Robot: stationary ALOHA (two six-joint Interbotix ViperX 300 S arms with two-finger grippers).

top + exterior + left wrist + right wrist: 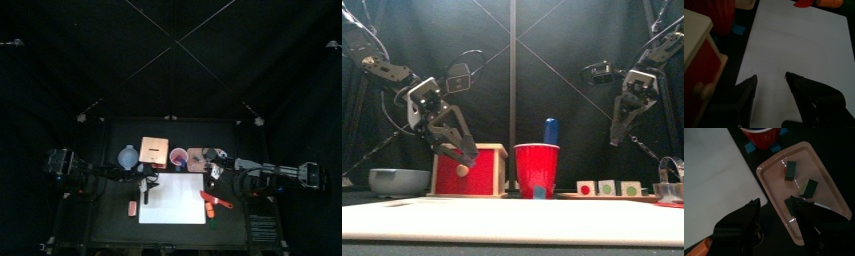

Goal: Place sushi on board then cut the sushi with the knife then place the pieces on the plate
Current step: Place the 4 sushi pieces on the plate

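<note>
Three dark green sushi pieces [790, 170] lie on the pink tray [807, 162], at one o'clock from the white board [174, 198]. The right gripper [773, 202] hovers above them, jaws parted and empty. The left gripper [771, 76], likewise released, hangs over the board's eleven o'clock corner

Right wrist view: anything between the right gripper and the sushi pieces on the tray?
Nothing visible. The right gripper hangs open directly over the pink tray; the sushi pieces lie uncovered in it.
</note>
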